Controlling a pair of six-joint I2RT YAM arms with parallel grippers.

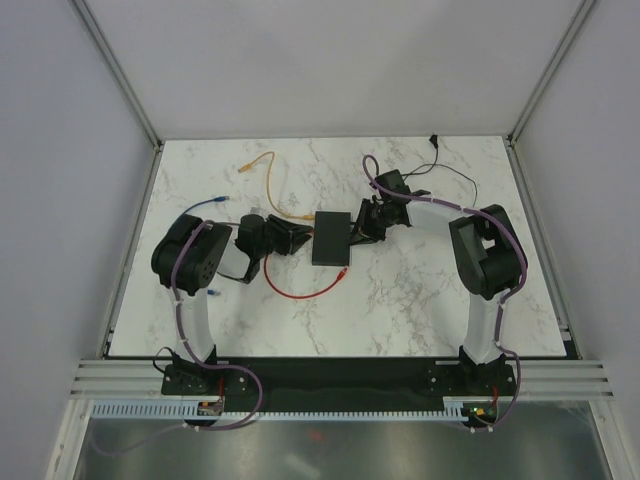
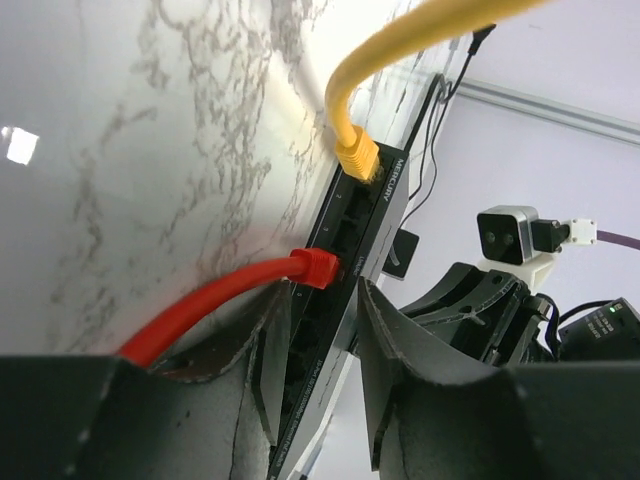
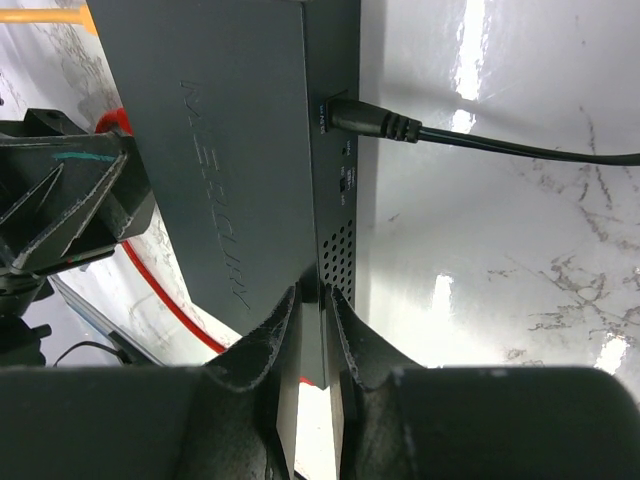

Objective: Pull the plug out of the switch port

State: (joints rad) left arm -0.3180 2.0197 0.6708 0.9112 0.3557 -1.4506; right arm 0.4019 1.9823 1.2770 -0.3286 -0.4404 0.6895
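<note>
The black network switch [image 1: 332, 237] lies mid-table. In the left wrist view a red plug [image 2: 318, 268] and a yellow plug [image 2: 357, 155] sit in ports on its front face [image 2: 352, 235]. My left gripper [image 1: 303, 238] is open at the switch's left side. Its jaws [image 2: 318, 335] straddle the front edge just below the red plug, not touching it. My right gripper [image 1: 357, 232] is at the switch's right side. In the right wrist view it [image 3: 322, 305] is shut on the switch's [image 3: 230, 150] near corner.
The red cable [image 1: 300, 292] loops over the table in front of the switch. The yellow cable [image 1: 268, 170] runs to the back left. A blue cable [image 1: 205, 204] lies by the left arm. A black power lead [image 3: 380, 121] enters the switch's rear and trails to the back right [image 1: 450, 172].
</note>
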